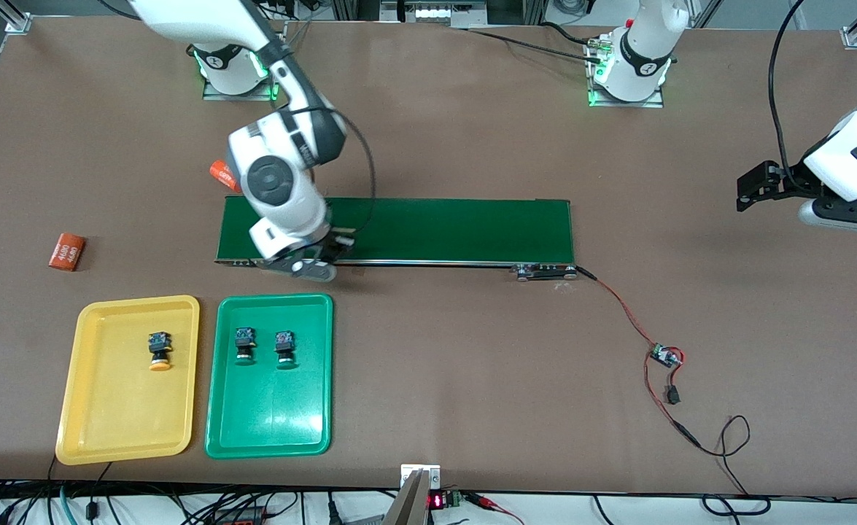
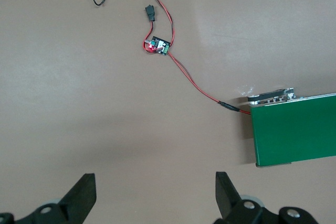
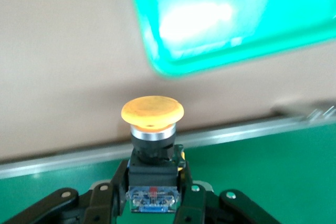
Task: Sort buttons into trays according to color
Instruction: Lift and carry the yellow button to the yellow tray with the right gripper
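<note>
buttons, front view: one orange-capped button (image 1: 159, 351) in yellow tray (image 1: 92, 430); two green-capped buttons (image 1: 245, 345) in green tray (image 1: 268, 434).
left wrist view: left gripper (image 2: 155, 195) spread wide, holding nothing, over bare table.
right wrist view: right gripper (image 3: 152, 195) clamped on second orange-capped button (image 3: 152, 116), at conveyor belt (image 3: 262, 166) edge.

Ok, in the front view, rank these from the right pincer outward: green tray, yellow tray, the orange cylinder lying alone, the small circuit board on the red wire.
The right pincer, shut on a yellow-capped button, sits at the conveyor belt's long edge.
1. Green tray, just nearer the camera.
2. Yellow tray, beside the green one.
3. Orange cylinder, toward the right arm's end.
4. Circuit board, toward the left arm's end.
</note>
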